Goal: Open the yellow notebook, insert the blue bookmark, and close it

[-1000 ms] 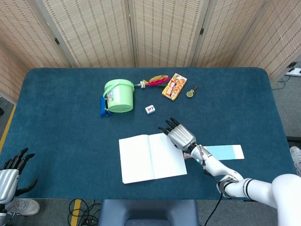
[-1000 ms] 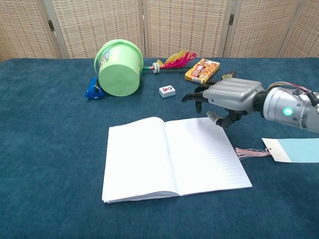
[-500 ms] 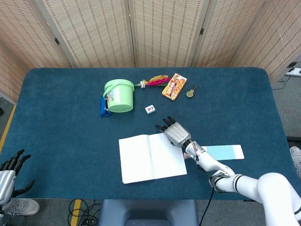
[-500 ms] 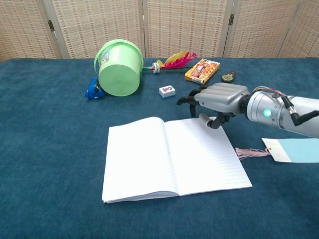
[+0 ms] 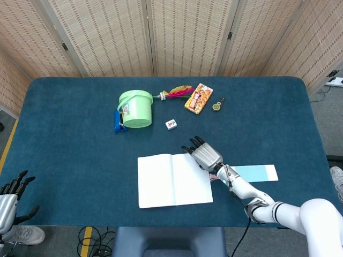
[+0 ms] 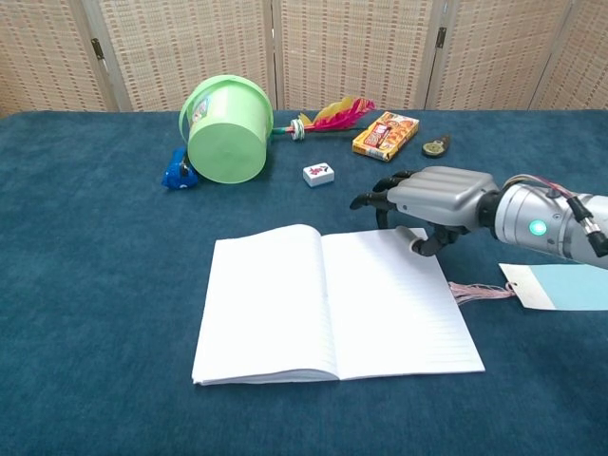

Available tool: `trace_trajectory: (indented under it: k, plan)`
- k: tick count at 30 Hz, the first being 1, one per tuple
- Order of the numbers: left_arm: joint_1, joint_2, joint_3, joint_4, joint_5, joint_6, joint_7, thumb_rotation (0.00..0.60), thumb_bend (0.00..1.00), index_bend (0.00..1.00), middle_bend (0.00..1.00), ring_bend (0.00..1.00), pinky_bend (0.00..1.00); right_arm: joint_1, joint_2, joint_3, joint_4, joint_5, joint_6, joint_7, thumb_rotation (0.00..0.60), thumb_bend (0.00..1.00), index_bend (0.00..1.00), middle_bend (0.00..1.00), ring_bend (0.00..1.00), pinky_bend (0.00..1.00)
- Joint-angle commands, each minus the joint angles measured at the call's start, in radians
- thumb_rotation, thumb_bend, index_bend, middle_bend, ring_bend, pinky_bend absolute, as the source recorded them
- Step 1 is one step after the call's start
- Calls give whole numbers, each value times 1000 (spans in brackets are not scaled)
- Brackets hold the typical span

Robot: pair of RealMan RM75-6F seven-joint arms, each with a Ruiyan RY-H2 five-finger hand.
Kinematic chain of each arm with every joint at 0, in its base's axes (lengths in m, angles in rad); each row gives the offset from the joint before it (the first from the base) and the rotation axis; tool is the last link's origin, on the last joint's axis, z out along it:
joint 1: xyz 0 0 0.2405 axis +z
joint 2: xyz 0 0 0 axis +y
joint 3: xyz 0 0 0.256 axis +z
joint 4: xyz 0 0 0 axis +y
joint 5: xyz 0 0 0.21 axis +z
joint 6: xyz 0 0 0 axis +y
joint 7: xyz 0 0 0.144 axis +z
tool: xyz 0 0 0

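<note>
Woven folding screens stand behind our dark blue tabletop [image 5: 64, 134]. We take the notebook [image 6: 332, 304] as our landmark: it lies open and flat, showing white lined pages. Our right hand [image 6: 427, 199] hovers at its far right corner, fingers curled loosely and apart, holding nothing. The blue bookmark [image 6: 560, 286] lies flat to the right of the notebook, its pink tassel [image 6: 470, 291] just beside the page edge. Beyond the notebook lie a green bucket [image 6: 228, 128] on its side, a small tile [image 6: 318, 173] and an orange box [image 6: 386, 134]. Our left hand [image 5: 12, 199] hangs off the tabletop's near left corner, fingers spread, empty.
</note>
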Motion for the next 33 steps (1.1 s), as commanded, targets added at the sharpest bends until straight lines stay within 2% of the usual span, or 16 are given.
trace_trajectory:
  k: [1,9,11,13,15,18,22,28,33]
  plan:
    - [-1,0,1,-1,0,-2,1,600,293,182,77,167,225,-20,24,-14,-32,-5,15,-2,600,683,101,330,55,0]
    - [-5,-1,3,-8,5,-7,6,600,293,181,72,167,225,-65,66,-40,-98,-21,63,-27,600,680,101,331,55,0]
    - [-4,-1,2,-8,6,-5,5,600,293,181,72,167,225,-77,76,-36,-109,-20,84,-32,600,647,101,319,56,0]
    - [-4,0,1,-9,5,-3,5,600,293,181,72,167,225,-93,93,-27,-127,-18,117,-38,600,546,101,286,56,0]
    - [-4,0,1,-9,5,-3,4,600,293,181,72,167,225,-110,112,-18,-150,-15,153,-46,600,390,101,262,56,0]
    - [-5,1,-2,-9,3,-1,2,600,292,181,72,167,225,-151,169,-12,-215,-2,213,-69,600,243,101,251,55,0]
    - [-7,-1,-4,-6,0,-6,2,600,293,181,72,167,225,-208,247,-26,-302,30,255,-112,600,144,101,223,55,0]
    - [-18,-9,-4,-5,6,-18,5,600,293,181,72,167,225,-286,326,-55,-394,75,299,-162,600,115,101,132,26,0]
    - [-25,-14,-6,-7,7,-26,9,600,293,181,72,168,225,-330,340,-88,-379,86,296,-161,600,142,142,118,2,0]
